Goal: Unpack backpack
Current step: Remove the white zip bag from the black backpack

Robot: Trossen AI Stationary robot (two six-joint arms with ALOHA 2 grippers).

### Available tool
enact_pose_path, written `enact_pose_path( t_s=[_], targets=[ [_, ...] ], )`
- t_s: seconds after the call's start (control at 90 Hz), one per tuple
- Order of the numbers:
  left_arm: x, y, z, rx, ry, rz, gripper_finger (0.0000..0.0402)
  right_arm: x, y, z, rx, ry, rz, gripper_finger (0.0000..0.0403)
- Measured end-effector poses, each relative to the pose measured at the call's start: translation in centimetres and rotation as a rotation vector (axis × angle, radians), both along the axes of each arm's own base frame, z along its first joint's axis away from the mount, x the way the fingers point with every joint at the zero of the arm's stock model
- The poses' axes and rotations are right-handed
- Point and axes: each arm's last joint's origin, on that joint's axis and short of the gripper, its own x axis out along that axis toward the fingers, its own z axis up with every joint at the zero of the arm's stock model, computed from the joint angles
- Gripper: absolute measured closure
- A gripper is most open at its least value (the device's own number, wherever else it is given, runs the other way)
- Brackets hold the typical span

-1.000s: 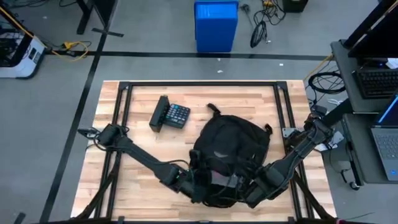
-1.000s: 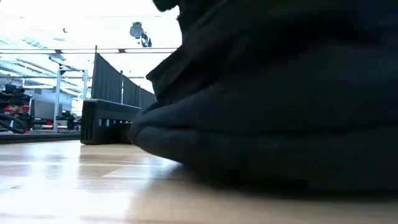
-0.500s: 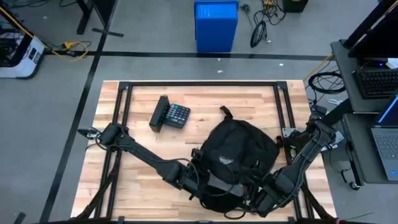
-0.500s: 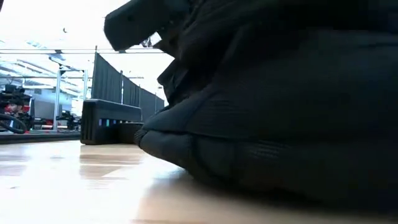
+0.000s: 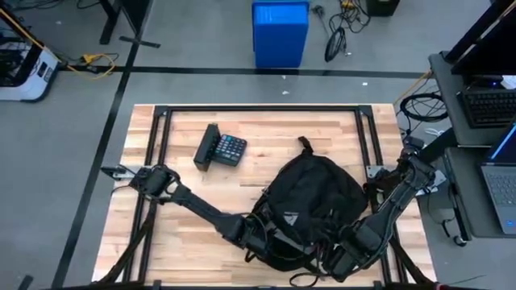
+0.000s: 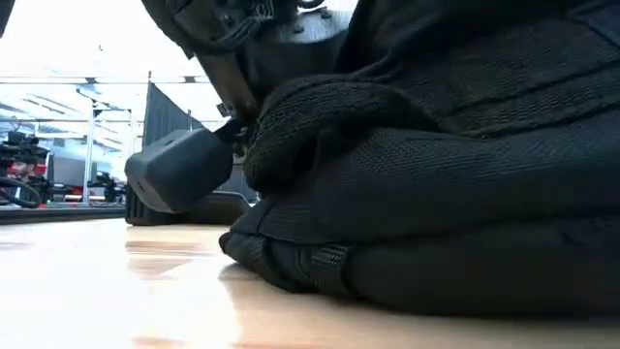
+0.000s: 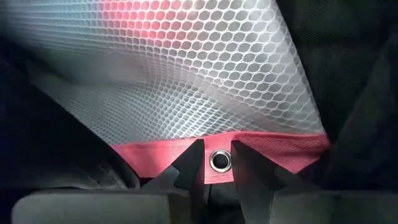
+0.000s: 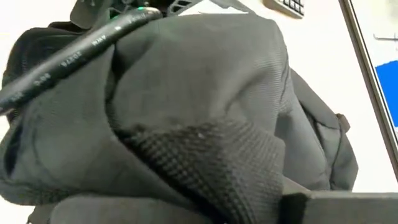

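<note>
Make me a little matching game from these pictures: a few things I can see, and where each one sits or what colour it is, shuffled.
Things:
1. backpack
2. calculator
3. mesh pouch
4. bin

Descriptions:
A. blue, on the floor beyond the table
B. white netting with a red hem and a metal eyelet
C. black, between both arms at the table's near edge
D. dark, on the table, apart from the bag

Pairs: 1-C, 2-D, 3-B, 4-A

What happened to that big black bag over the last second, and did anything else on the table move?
The large black fabric backpack turned slightly and shifted a little toward the table's right side; its top loop now points farther right. The left hand, inside the bag, is open at the red edge of a white mesh pouch. The right hand remains at the bag's near edge. The black calculator stayed put.
</note>
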Motion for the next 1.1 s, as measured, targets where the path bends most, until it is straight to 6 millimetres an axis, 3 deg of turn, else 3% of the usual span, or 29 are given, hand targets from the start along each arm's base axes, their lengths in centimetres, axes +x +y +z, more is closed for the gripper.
enact_pose_path(
  t_s=[0.144,0.289,0.511,0.756,0.967,1.1],
  targets=[
    [-0.4,-0.7,0.8,-0.024,-0.02,0.01,0.0335,0.0,0.0,0.0,0.001,-0.001,-0.001,0.0399],
    [-0.3,-1.1,1.9,-0.154,-0.036,0.04,0.033,0.0,0.1,0.0,0.004,-0.005,0.0,0.0399],
    [0.1,-0.6,1.8,-0.324,-0.012,0.106,0.0273,0.0,0.0,0.0,0.003,-0.004,0.0,0.0399],
    [0.0,-2.2,3.1,-0.36,-0.036,0.098,0.0215,0.0,0.1,0.0,0.004,-0.004,0.006,0.0399],
    [-0.6,-3.2,4.8,-0.298,-0.022,0.093,0.0207,0.0,0.1,0.0,0.002,-0.004,0.005,0.0399],
    [-0.9,-3.4,4.9,-0.303,-0.003,0.096,0.0207,0.0,0.1,0.0,0.002,-0.004,0.007,0.0399]
  ],
)
